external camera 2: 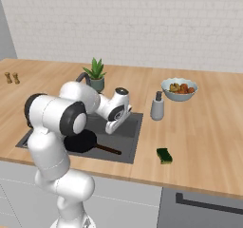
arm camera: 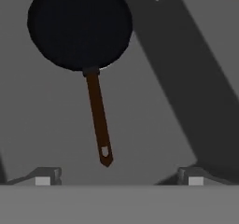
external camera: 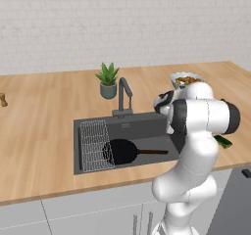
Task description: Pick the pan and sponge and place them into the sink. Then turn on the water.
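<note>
pan [external camera: 122,151] in sink [external camera: 147,124], sponge [external camera 2: 164,156] on counter, end effector [arm camera: 119,178] open

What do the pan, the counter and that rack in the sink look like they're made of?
The pan looks like matte black metal, with no shine, and its handle is a brownish tone, perhaps wood. The counter appears to be light wood, showing plank lines and grain. The rack looks like thin pale wire in a grid, probably steel. All rendered, so these are guesses.
</note>
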### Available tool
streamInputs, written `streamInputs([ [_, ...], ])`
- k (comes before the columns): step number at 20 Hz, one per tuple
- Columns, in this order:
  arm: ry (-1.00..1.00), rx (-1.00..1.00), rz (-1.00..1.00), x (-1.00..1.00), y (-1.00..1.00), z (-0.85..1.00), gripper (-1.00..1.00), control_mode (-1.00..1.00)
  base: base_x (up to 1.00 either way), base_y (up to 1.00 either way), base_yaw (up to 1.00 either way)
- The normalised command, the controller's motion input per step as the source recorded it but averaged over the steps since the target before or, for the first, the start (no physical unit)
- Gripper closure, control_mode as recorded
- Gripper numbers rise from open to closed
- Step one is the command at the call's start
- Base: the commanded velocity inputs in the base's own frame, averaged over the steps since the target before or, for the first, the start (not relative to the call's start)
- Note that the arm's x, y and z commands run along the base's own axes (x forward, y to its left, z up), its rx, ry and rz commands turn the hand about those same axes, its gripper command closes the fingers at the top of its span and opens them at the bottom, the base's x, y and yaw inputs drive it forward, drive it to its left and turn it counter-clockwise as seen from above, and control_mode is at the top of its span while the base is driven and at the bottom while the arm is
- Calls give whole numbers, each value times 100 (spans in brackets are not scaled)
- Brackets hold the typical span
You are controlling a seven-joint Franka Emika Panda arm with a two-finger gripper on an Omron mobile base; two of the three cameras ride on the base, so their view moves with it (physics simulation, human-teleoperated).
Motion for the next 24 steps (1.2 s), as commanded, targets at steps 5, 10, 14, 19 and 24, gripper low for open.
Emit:
streamInputs([
  [5,2,-1,-32,-3,-30,51,-100,-100,0,0,0],
  [10,1,-3,-30,0,-30,1,-100,-100,0,0,0],
  [14,0,-3,-6,0,-3,-1,-100,-100,0,0,0],
  [19,0,0,-1,0,-7,0,-100,-100,0,0,0],
  [24,4,-1,-9,-3,-38,0,-100,-100,0,0,0],
])
